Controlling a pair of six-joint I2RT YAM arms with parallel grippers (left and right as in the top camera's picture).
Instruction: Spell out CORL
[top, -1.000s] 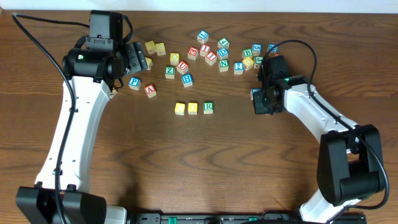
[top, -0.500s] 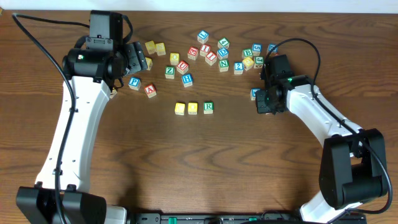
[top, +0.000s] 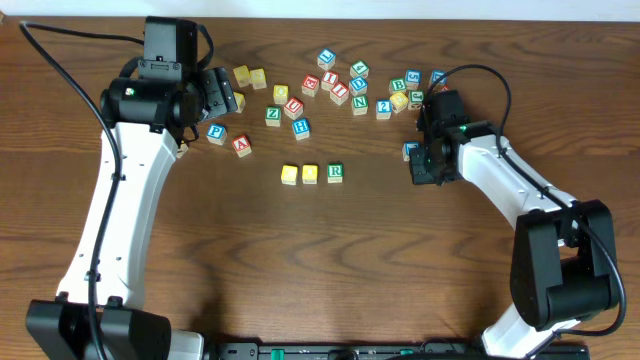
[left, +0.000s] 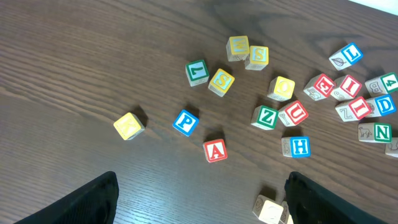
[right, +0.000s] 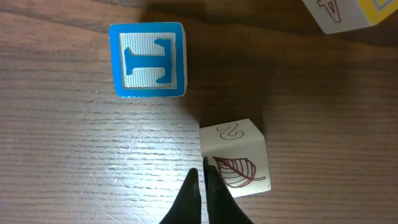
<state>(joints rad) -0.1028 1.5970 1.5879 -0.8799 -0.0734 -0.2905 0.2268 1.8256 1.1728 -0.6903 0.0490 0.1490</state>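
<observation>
Three cubes of the word stand in a row on the tabletop: one yellow-topped cube, a second yellow-topped cube just beside it, and the green-framed R cube at the row's right end. The fourth place, right of the R, is unfilled. The blue-framed cube is taken here as a T, though its letter lies turned and reads uncertainly. It sits flat near the right tool, apart from it. That tool's fingers are pressed together with nothing between them, their tips at the edge of a leaf-printed cube. The left tool is spread wide and empty over the scattered cubes. Handling, as judged: a small wooden cube is light, rigid and not fragile, with smooth faces that may slip or twist under an off-centre pinch. Best hold: two opposite side faces, fingers square to them, letter face left upward.
</observation>
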